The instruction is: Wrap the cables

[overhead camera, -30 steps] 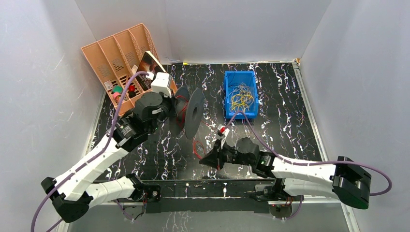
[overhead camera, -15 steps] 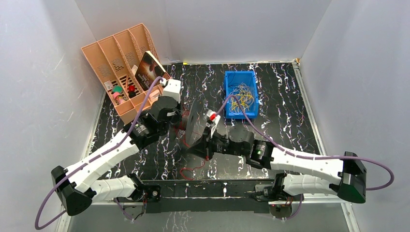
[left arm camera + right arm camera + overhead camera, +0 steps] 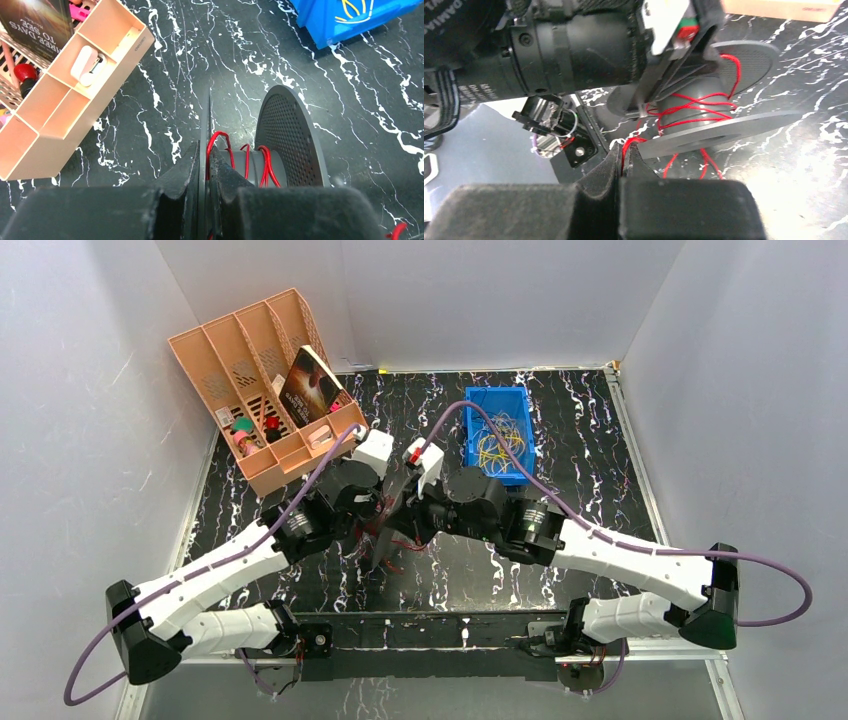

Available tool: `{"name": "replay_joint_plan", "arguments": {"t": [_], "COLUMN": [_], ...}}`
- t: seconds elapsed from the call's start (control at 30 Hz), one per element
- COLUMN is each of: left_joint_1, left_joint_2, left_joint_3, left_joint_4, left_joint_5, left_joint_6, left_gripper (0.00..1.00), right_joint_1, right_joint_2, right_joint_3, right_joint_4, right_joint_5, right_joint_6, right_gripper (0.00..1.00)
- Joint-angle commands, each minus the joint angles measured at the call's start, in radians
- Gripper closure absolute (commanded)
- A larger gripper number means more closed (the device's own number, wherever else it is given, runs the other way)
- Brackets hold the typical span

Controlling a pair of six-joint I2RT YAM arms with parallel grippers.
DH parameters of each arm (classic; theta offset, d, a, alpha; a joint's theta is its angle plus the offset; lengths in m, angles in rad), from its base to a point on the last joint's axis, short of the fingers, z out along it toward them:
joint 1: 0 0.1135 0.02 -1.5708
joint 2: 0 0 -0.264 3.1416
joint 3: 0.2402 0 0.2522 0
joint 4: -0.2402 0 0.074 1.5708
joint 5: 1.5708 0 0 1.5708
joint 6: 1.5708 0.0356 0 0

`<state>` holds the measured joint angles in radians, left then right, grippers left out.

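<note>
The black spool (image 3: 290, 135) lies with its grey core (image 3: 250, 167) level, a few turns of the red cables (image 3: 264, 160) round it. My left gripper (image 3: 205, 150) is shut on the spool's thin near flange (image 3: 205, 112), one finger on each side. My right gripper (image 3: 626, 150) is shut on a red cable strand (image 3: 689, 107) just under the spool's lower flange (image 3: 724, 132). From above, both grippers meet at the spool (image 3: 385, 525) in the table's middle, and a short loop of red cable (image 3: 392, 562) lies below it. The arms hide most of the spool there.
A blue bin (image 3: 470, 440) of yellow wires sits at the back, right of centre. A peach desk organiser (image 3: 215, 355) with a book (image 3: 310, 385) and small items stands at the back left, close to the left wrist. The purple arm cords arch over the middle.
The right gripper has swung left and away from the front edge up to the spool, drawing in the cable. The left arm has lowered the spool. Less loose cable lies on the table.
</note>
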<state>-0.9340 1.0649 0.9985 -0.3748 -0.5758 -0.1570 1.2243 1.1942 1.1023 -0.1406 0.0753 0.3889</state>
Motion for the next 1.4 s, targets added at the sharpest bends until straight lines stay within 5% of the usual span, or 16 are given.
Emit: {"name": "replay_joint_plan", "arguments": {"t": [0.0,0.67,1.03,1.37], "left_joint_1": [-0.012,-0.011,-0.012,-0.011], "left_joint_2": [-0.053,-0.098,-0.126,-0.185], "left_joint_3": [0.009,0.034,0.109,0.226], "left_joint_4": [-0.027,-0.173,-0.209,-0.208], "left_joint_5": [0.045,0.459,0.629,0.647], "left_joint_6": [0.071,0.181,0.184,0.135], "left_gripper": [1.00,1.00,1.00,1.00], "right_joint_1": [-0.008,-0.014,-0.025,-0.088], "right_joint_2": [-0.002,-0.067,-0.178,-0.177], "right_joint_3": [0.135,0.111,-0.144,-0.357], "right_joint_4": [-0.124,-0.308,-0.158,0.032], "right_joint_5": [0.092,0.358,0.494,0.322], "right_joint_6": [-0.097,-0.352,-0.256,-0.088], "right_gripper": [0.98,0.88,0.78,0.68]}}
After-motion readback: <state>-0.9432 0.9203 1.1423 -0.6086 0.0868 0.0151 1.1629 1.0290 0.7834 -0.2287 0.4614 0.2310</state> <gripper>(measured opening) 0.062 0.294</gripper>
